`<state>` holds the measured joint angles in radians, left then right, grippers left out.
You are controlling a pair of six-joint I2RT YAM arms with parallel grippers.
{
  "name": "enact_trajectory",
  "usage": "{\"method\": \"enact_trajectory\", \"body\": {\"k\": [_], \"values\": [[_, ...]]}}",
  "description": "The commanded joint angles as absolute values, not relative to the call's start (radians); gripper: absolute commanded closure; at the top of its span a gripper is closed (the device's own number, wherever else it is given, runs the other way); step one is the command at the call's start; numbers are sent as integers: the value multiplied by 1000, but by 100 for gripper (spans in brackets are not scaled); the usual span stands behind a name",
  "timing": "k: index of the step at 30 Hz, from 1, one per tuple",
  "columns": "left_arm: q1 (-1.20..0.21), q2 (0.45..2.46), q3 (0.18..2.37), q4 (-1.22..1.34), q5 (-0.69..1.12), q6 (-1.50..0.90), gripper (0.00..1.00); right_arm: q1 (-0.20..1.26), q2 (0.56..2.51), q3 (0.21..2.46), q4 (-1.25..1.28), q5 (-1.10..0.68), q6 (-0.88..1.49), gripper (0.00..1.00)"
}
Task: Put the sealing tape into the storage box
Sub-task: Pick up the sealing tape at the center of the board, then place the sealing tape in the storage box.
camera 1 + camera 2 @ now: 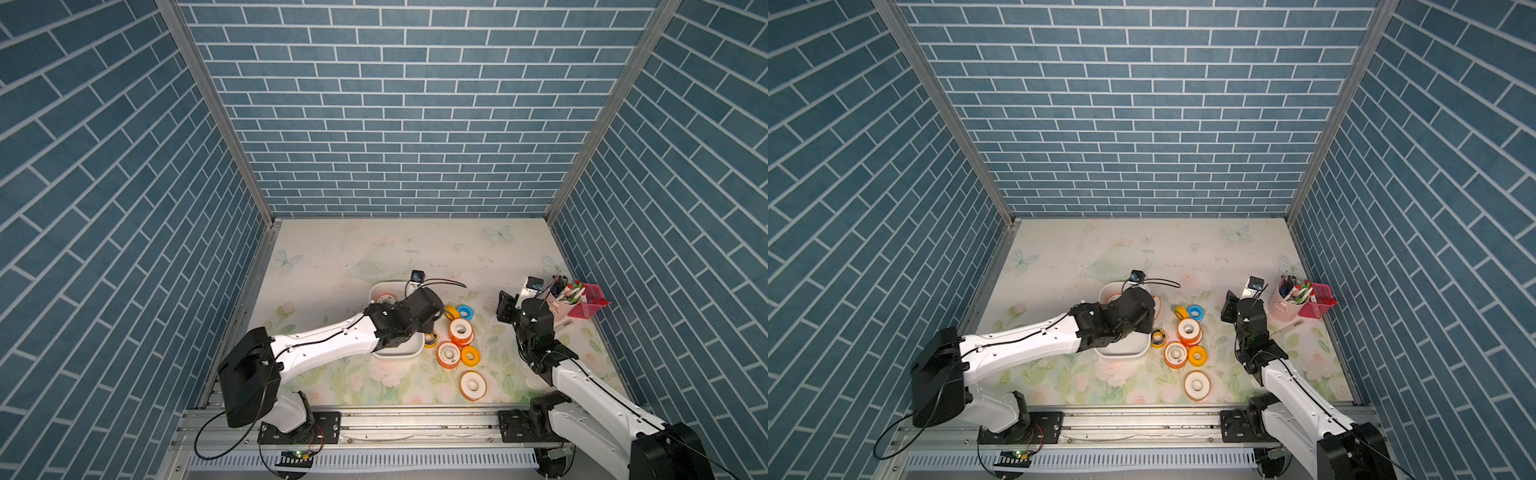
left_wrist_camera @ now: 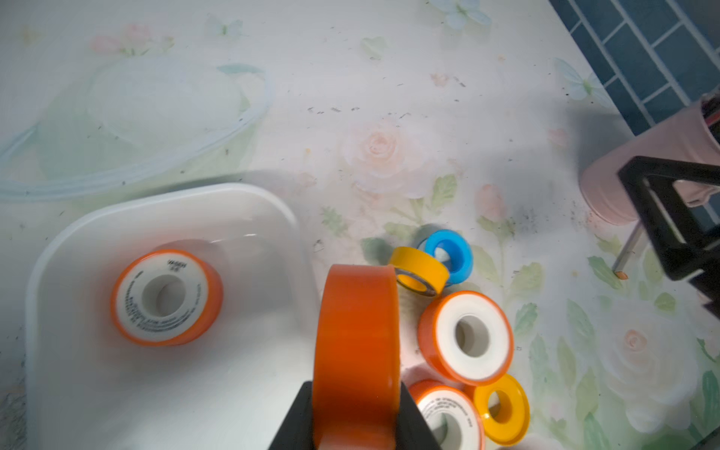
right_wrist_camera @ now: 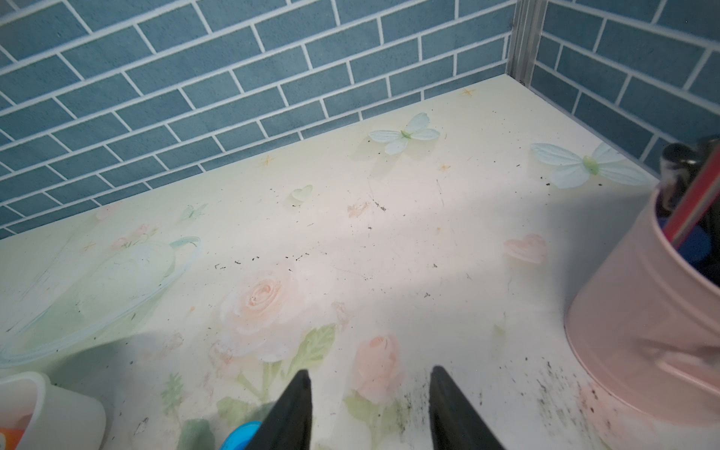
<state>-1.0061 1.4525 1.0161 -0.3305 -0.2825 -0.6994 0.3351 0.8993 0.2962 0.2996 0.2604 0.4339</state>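
The left gripper (image 2: 355, 393) pinches a big orange tape roll (image 2: 356, 331) on its edge by the storage box (image 2: 163, 198) rim, and the right gripper (image 3: 370, 378) stands open, holding nothing.

Storage box (image 2: 97, 249) white; boxed roll (image 2: 130, 300) orange, printed white face; upright roll (image 2: 356, 350) plain orange; at the box's three o'clock, yellow roll (image 2: 419, 265) and blue roll (image 2: 463, 253); tabletop (image 3: 350, 233) pale floral, butterflies; walls (image 1: 395, 104) blue brick; pen cup (image 3: 631, 331) pink.
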Motion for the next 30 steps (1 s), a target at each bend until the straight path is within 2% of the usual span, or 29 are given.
{"method": "enact_trajectory", "body": {"k": [1, 8, 18, 23, 27, 30], "values": [[-920, 1371, 901, -261, -165, -693, 76, 331, 904, 293, 313, 255, 452, 51], [-830, 1326, 757, -141, -2, -696, 75, 331, 909, 293, 315, 255, 453, 51], [-761, 1392, 671, -1, 125, -698, 74, 330, 918, 297, 314, 250, 452, 51], [-756, 1429, 673, 18, 133, -696, 73, 330, 916, 296, 315, 250, 451, 51], [-748, 1451, 676, 26, 127, -690, 64, 330, 935, 306, 312, 249, 450, 51], [-739, 1470, 679, 24, 122, -688, 53, 330, 935, 306, 313, 247, 450, 51]]}}
